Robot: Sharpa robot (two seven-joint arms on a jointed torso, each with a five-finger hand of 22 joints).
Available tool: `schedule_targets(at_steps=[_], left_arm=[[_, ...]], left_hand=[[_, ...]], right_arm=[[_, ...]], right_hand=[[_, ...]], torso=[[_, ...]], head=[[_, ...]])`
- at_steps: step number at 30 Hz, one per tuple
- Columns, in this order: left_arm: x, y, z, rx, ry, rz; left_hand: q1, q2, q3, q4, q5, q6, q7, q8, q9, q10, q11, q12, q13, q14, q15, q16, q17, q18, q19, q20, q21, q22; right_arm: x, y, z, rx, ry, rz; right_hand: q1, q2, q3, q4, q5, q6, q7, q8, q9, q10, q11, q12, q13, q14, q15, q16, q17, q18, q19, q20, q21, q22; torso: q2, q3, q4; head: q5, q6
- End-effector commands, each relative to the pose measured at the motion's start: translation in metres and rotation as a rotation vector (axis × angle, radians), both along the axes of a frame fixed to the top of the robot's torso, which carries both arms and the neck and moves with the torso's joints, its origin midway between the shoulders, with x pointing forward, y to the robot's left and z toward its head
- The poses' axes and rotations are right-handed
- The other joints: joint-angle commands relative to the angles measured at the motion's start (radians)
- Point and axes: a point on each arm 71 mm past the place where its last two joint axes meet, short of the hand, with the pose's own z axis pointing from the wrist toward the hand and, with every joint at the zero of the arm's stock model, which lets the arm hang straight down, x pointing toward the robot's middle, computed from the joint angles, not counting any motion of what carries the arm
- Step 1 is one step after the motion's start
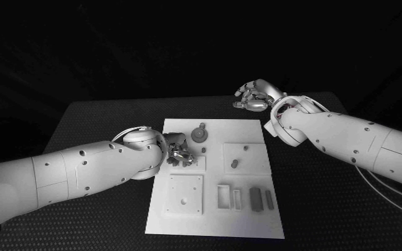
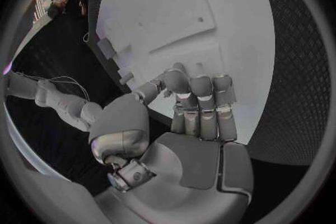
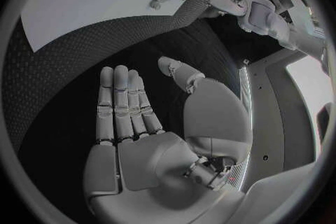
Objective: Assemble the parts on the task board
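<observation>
The white task board (image 1: 251,129) lies mid-table. On it are a round grey part (image 1: 200,133), a small peg (image 1: 234,162), a square plate with a hole (image 1: 184,194), an open frame (image 1: 225,197) and two grey bars (image 1: 254,198). My left hand (image 1: 178,149) is down at the board's left edge with its fingers (image 2: 199,103) curled and the thumb against the first fingertip; whatever is under them is hidden. My right hand (image 1: 254,97) hovers off the board beyond its far right corner, flat and empty (image 3: 140,117).
Black textured table (image 1: 100,123) surrounds the board on all sides. The left forearm (image 1: 75,172) lies over the table's left side, and the right forearm (image 1: 343,137) crosses the right side. A cable (image 1: 373,184) hangs under the right arm.
</observation>
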Motion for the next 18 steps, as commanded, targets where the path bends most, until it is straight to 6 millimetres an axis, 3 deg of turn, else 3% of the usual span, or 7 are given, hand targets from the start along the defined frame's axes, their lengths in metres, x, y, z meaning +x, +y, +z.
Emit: schedule_targets(at_steps=[1, 9, 18], left_arm=[[-0.0119, 0.0066, -0.0270, 0.058, 0.116, 0.012], [-0.0108, 0.0077, -0.0258, 0.053, 0.109, 0.019], [-0.0107, 0.0075, -0.0257, 0.054, 0.111, 0.018]], left_hand=[[-0.004, -0.010, 0.000, 0.004, -0.004, 0.061, -0.052, 0.001, -0.001, -0.045, -0.040, 0.006, -0.001, -0.003, 0.000, 0.003, -0.002, -0.021, -0.008, -0.080, -0.011, 0.019], [-0.049, -0.029, -0.014, 0.040, -0.039, 0.059, -0.052, 0.005, -0.003, -0.047, -0.039, 0.010, -0.005, -0.005, -0.001, 0.007, -0.006, -0.022, -0.009, -0.080, -0.012, 0.020], [-0.053, -0.034, -0.013, 0.043, -0.039, 0.057, -0.053, 0.006, -0.002, -0.047, -0.040, 0.011, -0.006, -0.006, -0.002, 0.008, -0.007, -0.020, -0.010, -0.082, -0.012, 0.020]], right_arm=[[-0.0005, 0.0017, -0.0004, -0.004, 0.006, 0.014], [-0.0003, 0.0008, -0.0006, -0.005, 0.007, 0.012], [-0.0004, 0.0010, -0.0006, -0.005, 0.008, 0.013]], right_hand=[[-0.002, 0.005, -0.006, -0.002, 0.005, -0.002, 0.011, 0.003, -0.001, -0.009, 0.001, 0.007, -0.002, -0.009, 0.000, 0.006, -0.001, 0.016, 0.004, 0.002, -0.004, 0.001], [-0.002, 0.005, -0.006, -0.002, 0.005, -0.002, 0.011, 0.003, -0.001, -0.010, 0.001, 0.007, -0.003, -0.010, 0.000, 0.006, -0.002, 0.016, 0.003, 0.002, -0.006, 0.002], [-0.001, 0.005, -0.005, -0.003, 0.005, -0.003, 0.011, 0.003, -0.002, -0.010, 0.001, 0.008, -0.004, -0.011, 0.000, 0.005, -0.002, 0.016, 0.003, 0.002, -0.007, 0.003]], torso=[[0.000, -0.0003, 0.0002], [0.000, -0.0006, 0.0004], [0.000, -0.0006, 0.0007]], head=[[0.000, 0.000], [-0.001, 0.000], [-0.001, -0.001]])
